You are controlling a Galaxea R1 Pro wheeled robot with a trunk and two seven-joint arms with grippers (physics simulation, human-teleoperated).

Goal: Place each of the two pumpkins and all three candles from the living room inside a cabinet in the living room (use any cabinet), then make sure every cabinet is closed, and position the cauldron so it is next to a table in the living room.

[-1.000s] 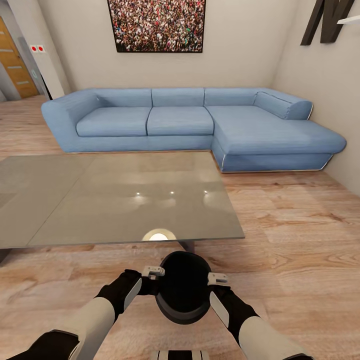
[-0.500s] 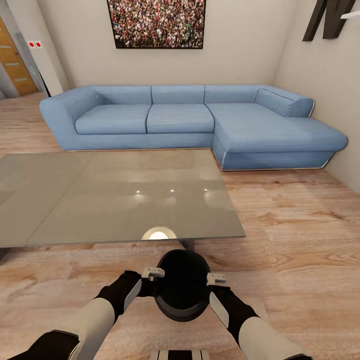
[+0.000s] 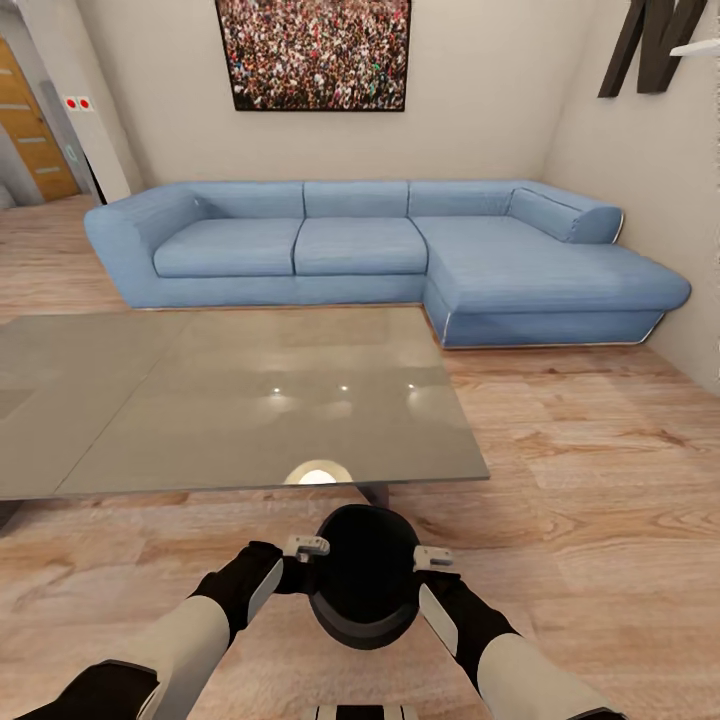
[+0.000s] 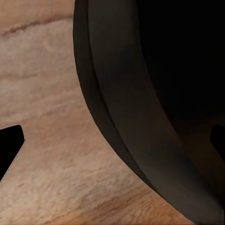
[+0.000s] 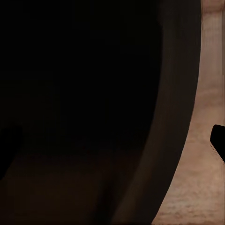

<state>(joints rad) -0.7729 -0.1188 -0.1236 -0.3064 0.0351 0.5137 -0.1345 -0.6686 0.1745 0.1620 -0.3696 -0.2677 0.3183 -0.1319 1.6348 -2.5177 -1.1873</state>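
Head view tilted slightly; both grippers are wide open around the cauldron (image 3: 365,588) rim.

Both arms reach forward and slightly inward in the head view, white forearms giving way to black wrists. The left gripper (image 3: 306,547) and the right gripper (image 3: 434,557) sit level with each other, one at each side of the cauldron (image 3: 365,572), each set of jaws straddling the rim. In each wrist view one finger lies outside the wall and the other inside the mouth. The fingers do not press the rim.
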